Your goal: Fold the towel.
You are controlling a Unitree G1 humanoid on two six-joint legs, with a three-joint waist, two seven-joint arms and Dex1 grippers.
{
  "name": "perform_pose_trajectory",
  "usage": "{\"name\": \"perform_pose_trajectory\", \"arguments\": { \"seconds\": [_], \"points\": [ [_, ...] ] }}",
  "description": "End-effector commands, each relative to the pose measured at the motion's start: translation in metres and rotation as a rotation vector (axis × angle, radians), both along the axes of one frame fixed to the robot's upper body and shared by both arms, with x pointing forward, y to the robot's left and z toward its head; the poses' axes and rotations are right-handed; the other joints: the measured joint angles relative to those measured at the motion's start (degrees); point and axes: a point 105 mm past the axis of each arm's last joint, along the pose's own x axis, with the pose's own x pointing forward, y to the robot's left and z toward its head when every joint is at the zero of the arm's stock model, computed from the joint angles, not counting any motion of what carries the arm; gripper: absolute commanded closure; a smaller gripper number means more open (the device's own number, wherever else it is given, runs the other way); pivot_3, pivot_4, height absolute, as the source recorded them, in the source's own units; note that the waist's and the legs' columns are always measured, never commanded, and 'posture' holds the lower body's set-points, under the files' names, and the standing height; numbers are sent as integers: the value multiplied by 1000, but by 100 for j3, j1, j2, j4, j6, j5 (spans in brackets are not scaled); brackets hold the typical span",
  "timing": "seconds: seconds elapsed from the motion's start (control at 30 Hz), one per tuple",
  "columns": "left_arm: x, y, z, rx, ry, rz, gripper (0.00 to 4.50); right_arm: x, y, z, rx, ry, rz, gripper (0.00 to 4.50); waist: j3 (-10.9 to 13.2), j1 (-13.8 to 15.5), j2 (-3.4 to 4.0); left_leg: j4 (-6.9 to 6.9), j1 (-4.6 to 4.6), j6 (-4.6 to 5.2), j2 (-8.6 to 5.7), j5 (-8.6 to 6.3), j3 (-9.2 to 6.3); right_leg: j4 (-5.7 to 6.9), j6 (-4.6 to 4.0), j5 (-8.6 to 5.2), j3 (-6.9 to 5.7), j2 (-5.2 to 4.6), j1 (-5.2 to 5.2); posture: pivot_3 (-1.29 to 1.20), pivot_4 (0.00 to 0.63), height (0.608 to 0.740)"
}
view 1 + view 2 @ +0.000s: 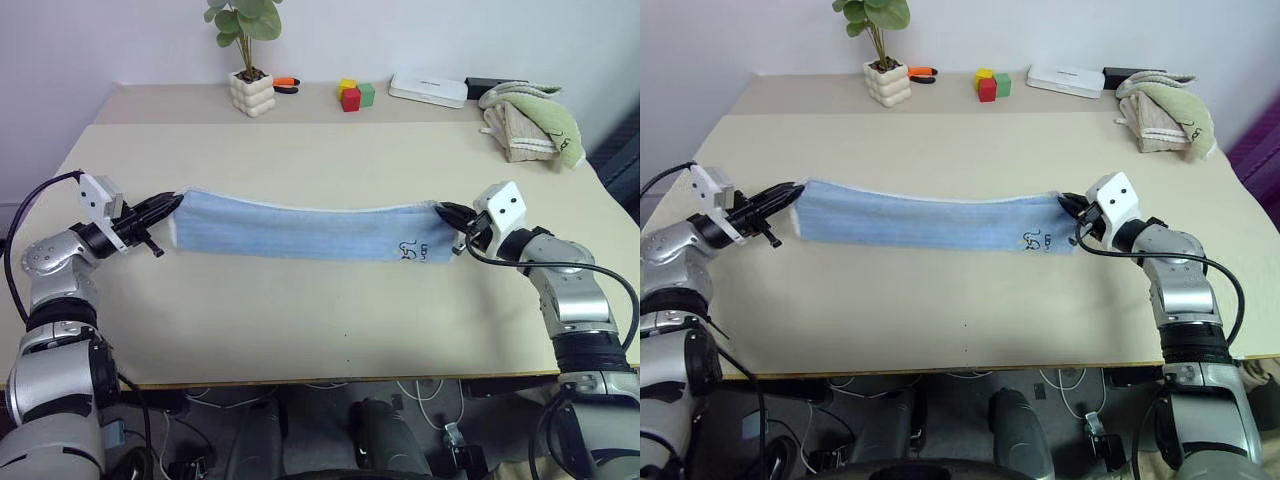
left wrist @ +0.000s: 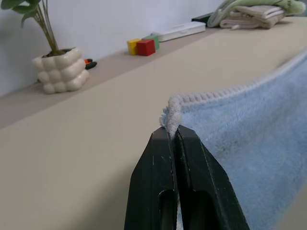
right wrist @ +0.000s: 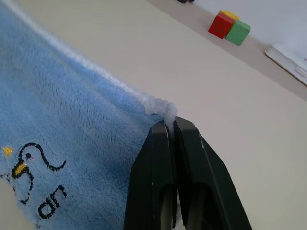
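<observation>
Stretching across the middle of the table [image 1: 300, 330], the light blue towel [image 1: 300, 232] was held lengthwise between the two arms, sagging slightly at its centre, its whitish edging along the upper side and a small dark print [image 1: 415, 250] near the right-hand end. In the head views its whole span was seen, along with both arms reaching inward from the table's sides.

What the head views did not resolve was given by the wrist views. In the left wrist view, the left gripper [image 2: 173, 132] was seen with its two black fingers pressed together on a bunched corner of the edging, the blue pile falling away beside them. In the right wrist view, the right gripper [image 3: 171, 123] was likewise clamped on the opposite corner, and the print was made out as a cartoon duck with dark lettering beneath it.

In the head views, the things at the far edge were laid out in full: a potted plant [image 1: 248, 60] in a bubbled white pot, an orange-handled tool [image 1: 285, 83] beside it, red, yellow and green blocks [image 1: 353, 95], a flat white box [image 1: 428, 89], and a heap of green and beige towels [image 1: 528, 120] at the far right corner. All stood well apart from the blue towel.
</observation>
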Motion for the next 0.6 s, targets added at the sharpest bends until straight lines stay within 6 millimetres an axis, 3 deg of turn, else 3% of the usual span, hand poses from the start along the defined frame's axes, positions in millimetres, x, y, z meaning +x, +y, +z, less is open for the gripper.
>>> {"name": "perform_pose_trajectory", "arguments": {
  "seconds": [0.03,0.6],
  "points": [
    [7,1,8,-6,-23,43,4500,7,0,12,3,-51,-16,4480,0,-2,0,0,0,0,0,0,0,0,0,0,0,0,0,0,150,740],
    [21,-5,-14,-20,42,147,4500,19,5,-7,-21,-8,-71,4480,0,-3,0,-1,0,0,0,0,0,1,0,0,0,0,0,0,150,740]
  ]
}}
